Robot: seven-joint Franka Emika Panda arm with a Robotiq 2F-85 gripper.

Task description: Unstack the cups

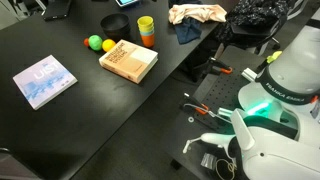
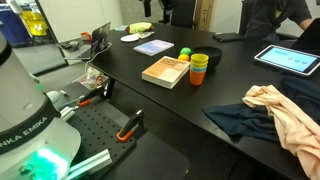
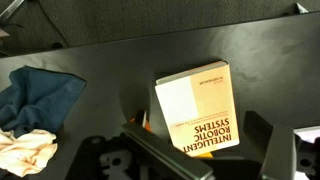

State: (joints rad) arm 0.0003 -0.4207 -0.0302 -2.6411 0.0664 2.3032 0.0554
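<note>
The white robot arm (image 1: 285, 70) fills the near corner in both exterior views, a green light glowing at its base. Its fingers (image 3: 262, 140) show as dark, blurred shapes low in the wrist view. They are spread well apart and grip nothing.

The black surface (image 1: 60, 120) runs away from the arm. On a chair beside it lies a crumpled black garment (image 1: 258, 15). A beige cloth (image 2: 285, 112) rests on a dark blue cloth (image 2: 238, 120) on the arm's side of the cups, apart from them.

The brown book (image 3: 200, 108) lies flat and takes up the middle of the wrist view, its title upside down there. A pale blue book (image 1: 45, 81) lies well apart from it, and a tablet (image 2: 290, 60) sits further along the surface. A dark round bowl (image 1: 115, 22) stands beyond the brown book.

The cups (image 1: 146, 30) stand upright as one stack just beside a far corner of the brown book, yellow nested on orange. In the wrist view only an orange sliver peeps past the book's edge. A green ball (image 1: 95, 43) and a yellow ball (image 1: 108, 46) sit together by the book's other far corner, near the stack.
</note>
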